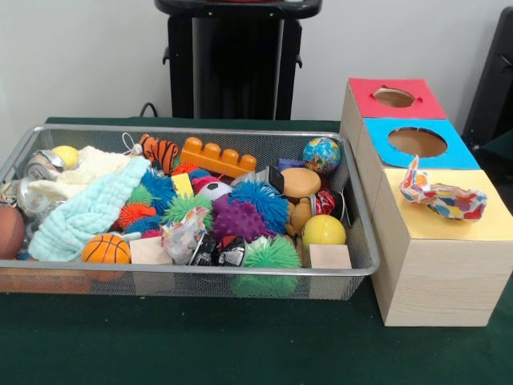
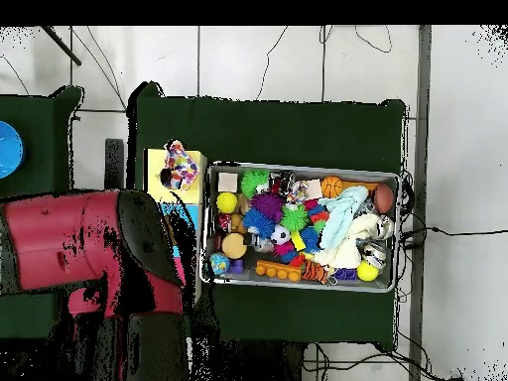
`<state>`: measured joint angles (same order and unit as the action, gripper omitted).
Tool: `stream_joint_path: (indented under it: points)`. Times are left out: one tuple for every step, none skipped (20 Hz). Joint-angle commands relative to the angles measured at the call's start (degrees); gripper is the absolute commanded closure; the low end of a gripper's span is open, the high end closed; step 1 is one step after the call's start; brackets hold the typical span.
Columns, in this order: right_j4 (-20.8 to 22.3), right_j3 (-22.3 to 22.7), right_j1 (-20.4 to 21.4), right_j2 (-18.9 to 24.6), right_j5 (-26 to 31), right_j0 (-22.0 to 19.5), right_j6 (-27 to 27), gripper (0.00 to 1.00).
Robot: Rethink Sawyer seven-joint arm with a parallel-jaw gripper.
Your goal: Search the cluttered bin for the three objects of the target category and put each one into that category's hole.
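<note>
The wire mesh bin (image 1: 240, 272) stands on the green table, full of toys; it also shows in the overhead view (image 2: 298, 167). One dotted cloth (image 1: 441, 196) lies crumpled on the yellow top of the nearest wooden box (image 1: 497, 220). It covers only part of the hole, whose dark edge shows in the overhead view. The overhead view shows the same cloth (image 2: 179, 164) on the yellow top (image 2: 154, 162). A crumpled whitish piece with coloured marks (image 1: 183, 233) lies in the bin's front middle; it may be another dotted cloth. The red arm (image 2: 79, 248) reaches over the boxes in the overhead view. The gripper itself does not show.
The blue-topped box (image 1: 377, 136) and the red-topped box (image 1: 361, 92) stand behind the yellow one. In the bin lie a mint-green towel (image 1: 88, 212), a cream knitted cloth (image 1: 92, 164), spiky balls, a yellow ball (image 1: 323, 230), a small basketball (image 1: 106, 249) and wooden blocks. The black pedestal (image 1: 236, 64) stands behind.
</note>
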<state>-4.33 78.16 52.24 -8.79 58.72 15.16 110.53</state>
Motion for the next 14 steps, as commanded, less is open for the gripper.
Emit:
stream_joint_path:
  points:
    - [-2.0,-13.19,-6.56,0.88,9.2,-0.23,19.8,1.0]
    - [-2.23,-13.86,-7.17,0.87,9.12,0.08,20.17,1.0]
    - [-2.98,-13.85,-7.51,1.23,9.15,0.05,20.25,1.0]
    - [-4.17,-13.54,-7.76,2.13,9.26,-0.35,19.66,1.0]
    - [-5.02,-13.36,-8.2,2.94,8.33,-1.07,18.59,1.0]
    - [-5.92,-13.24,-8.62,3.6,7.8,-1.73,17.79,1.0]
    - [-6.28,-13.39,-9.01,3.91,7.44,-2.45,16.61,1.0]
    - [-6.54,-13.52,-9.28,4.1,7.12,-3.03,15.5,1.0]
    - [-6.63,-13.22,-9.19,4.0,6.86,-3.48,14.46,1.0]
    - [-6.94,-12.69,-8.95,3.93,6.95,-3.88,13.7,1.0]
    - [-6.79,-12.46,-8.66,3.62,6.82,-4.14,12.82,1.0]
    - [-6.95,-11.78,-8.21,3.44,6.75,-4.38,12.18,1.0]
    - [-7.11,-11.22,-7.94,3.47,6.67,-4.62,11.44,1.0]
    - [-7.26,-10.21,-7.64,3.52,5.75,-4.77,10.81,1.0]
